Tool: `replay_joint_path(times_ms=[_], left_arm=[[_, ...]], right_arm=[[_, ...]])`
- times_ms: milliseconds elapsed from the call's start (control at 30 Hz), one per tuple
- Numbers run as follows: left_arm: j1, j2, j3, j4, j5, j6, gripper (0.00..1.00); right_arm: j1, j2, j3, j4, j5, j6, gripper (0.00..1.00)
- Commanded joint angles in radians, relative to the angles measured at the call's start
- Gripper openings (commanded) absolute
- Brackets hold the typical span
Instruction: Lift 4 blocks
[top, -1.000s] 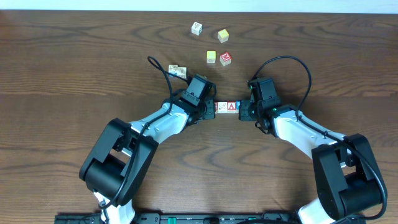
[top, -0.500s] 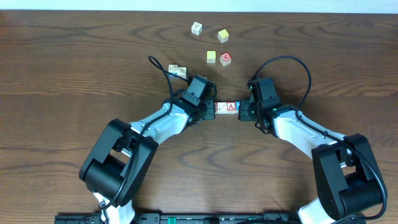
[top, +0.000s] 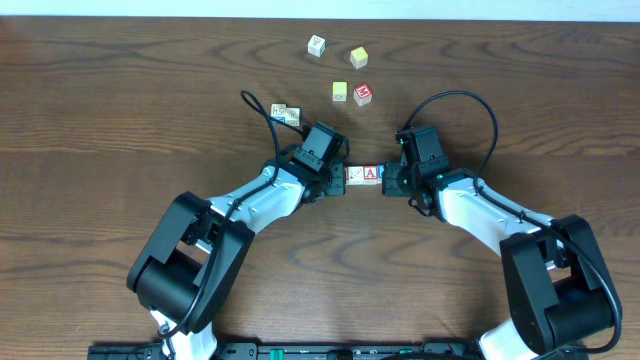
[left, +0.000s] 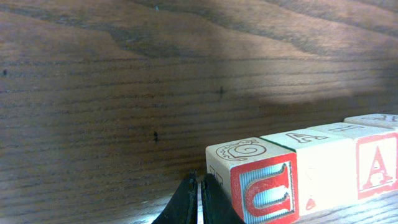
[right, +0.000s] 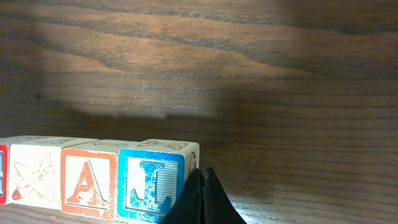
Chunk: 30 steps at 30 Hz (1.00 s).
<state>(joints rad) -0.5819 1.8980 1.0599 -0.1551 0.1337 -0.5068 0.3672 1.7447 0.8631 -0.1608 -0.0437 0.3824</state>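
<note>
Four alphabet blocks form one tight row (top: 365, 173) between my two grippers. From the left they are a red-framed C block (left: 258, 190), a whitish block (left: 317, 168), a red-framed A block (right: 87, 180) and a blue-lettered block (right: 152, 183). My left gripper (top: 343, 178) is shut, its tips (left: 199, 199) pressed against the outer face of the C block. My right gripper (top: 386, 178) is shut too, its tips (right: 202, 196) against the outer face of the blue-lettered block. Nothing sits between either pair of fingers. Whether the row rests on the table or hangs just above it does not show.
Loose cubes lie at the back of the wooden table (top: 120, 120): a white one (top: 316, 45), two yellow ones (top: 358, 57) (top: 340, 91), a red one (top: 362, 94) and a pale pair (top: 285, 114) by the left arm's cable (top: 262, 108).
Both arms and the row between them have shifted only very slightly. Both grippers stay shut against the row's ends.
</note>
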Motion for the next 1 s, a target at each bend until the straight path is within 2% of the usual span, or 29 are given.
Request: replay_joint_path(times_ms=[0, 533, 733, 800, 967], left_arm=[[-0.068, -0.013, 0.024, 0.021, 0.141, 0.017, 0.07], [-0.068, -0.013, 0.024, 0.021, 0.134, 0.024, 0.08], [-0.068, -0.013, 0.024, 0.021, 0.134, 0.024, 0.08], [-0.068, -0.013, 0.024, 0.021, 0.134, 0.024, 0.08], [-0.068, -0.013, 0.024, 0.005, 0.102, 0.023, 0.07]], right_arm=[[0.074, 0.008, 0.013, 0.015, -0.222, 0.002, 0.01], [0.073, 0.008, 0.013, -0.011, -0.189, -0.002, 0.01], [0.072, 0.008, 0.013, -0.011, -0.188, -0.002, 0.04], [0.072, 0.008, 0.013, -0.011, -0.188, -0.002, 0.01], [0.072, 0.008, 0.013, -0.019, -0.164, -0.002, 0.01]])
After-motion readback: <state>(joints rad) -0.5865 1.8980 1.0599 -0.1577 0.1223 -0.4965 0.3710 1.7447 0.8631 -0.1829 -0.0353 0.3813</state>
